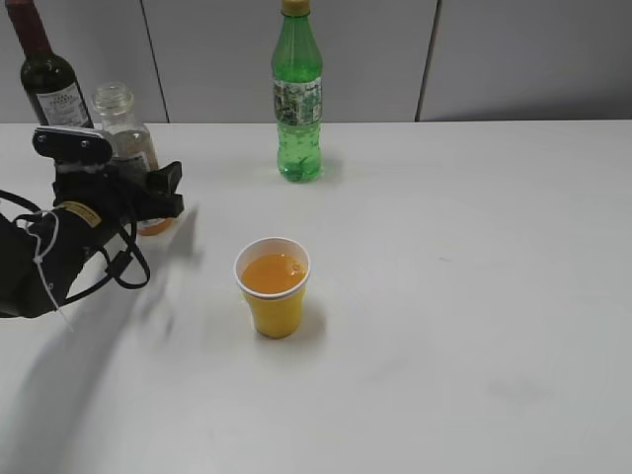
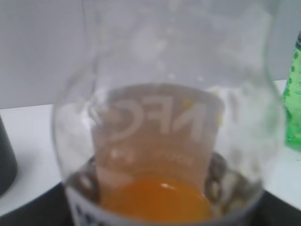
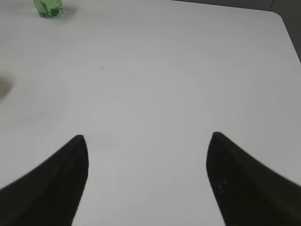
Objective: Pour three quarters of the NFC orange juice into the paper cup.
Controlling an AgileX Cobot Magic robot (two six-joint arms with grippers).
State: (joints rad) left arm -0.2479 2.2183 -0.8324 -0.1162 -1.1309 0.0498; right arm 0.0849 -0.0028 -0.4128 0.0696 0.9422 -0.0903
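Observation:
The NFC orange juice (image 1: 120, 123) stands upright at the far left of the table, capless, with a little orange liquid left at its bottom. My left gripper (image 1: 148, 195) is opening round its lower part. In the left wrist view the bottle (image 2: 160, 141) fills the frame, and only dark edges of the fingers show at the bottom corners. The paper cup (image 1: 275, 311), yellow with a white rim, stands at the table's middle and holds orange juice near its brim. My right gripper (image 3: 146, 141) is open and empty over bare table; it is out of the exterior view.
A tall green soda bottle (image 1: 297, 99) stands at the back centre and also shows in the right wrist view (image 3: 48, 7) and the left wrist view (image 2: 294, 108). A dark wine bottle (image 1: 44, 69) stands at the back left, behind the juice bottle.

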